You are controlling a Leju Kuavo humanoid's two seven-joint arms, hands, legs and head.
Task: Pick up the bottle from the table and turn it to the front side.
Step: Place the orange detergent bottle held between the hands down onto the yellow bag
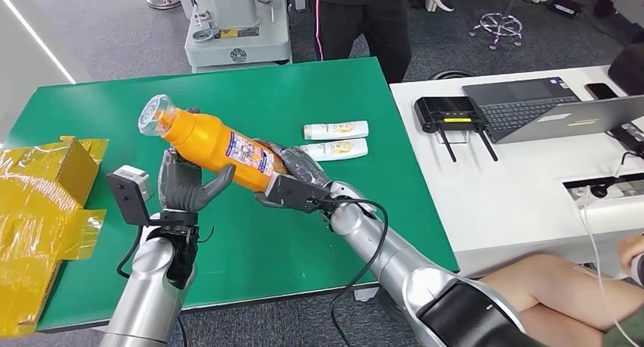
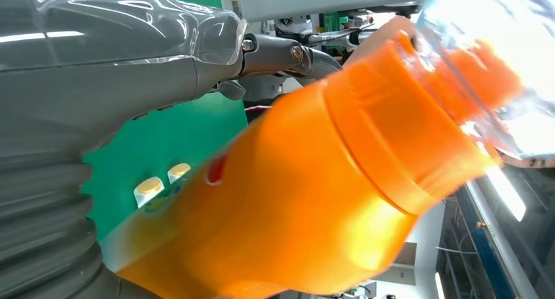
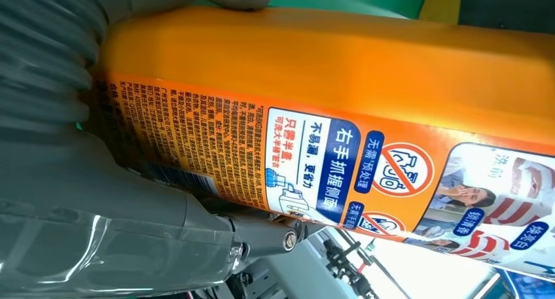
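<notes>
On the green table [image 1: 319, 233] we see two white tubes [image 1: 336, 140] lying side by side toward 2 o'clock, and crumpled yellow wrapping [image 1: 42, 203] at its 9 o'clock edge. At 3 o'clock stands a white desk [image 1: 516, 203] carrying a black router [image 1: 446, 114], a dark laptop [image 1: 524, 108] and a phone [image 1: 601, 91]. At 12 o'clock a person in black trousers [image 1: 364, 24] stands beyond the table beside a grey machine base [image 1: 235, 36], and a bare leg [image 1: 562, 282] shows at 5 o'clock.
</notes>
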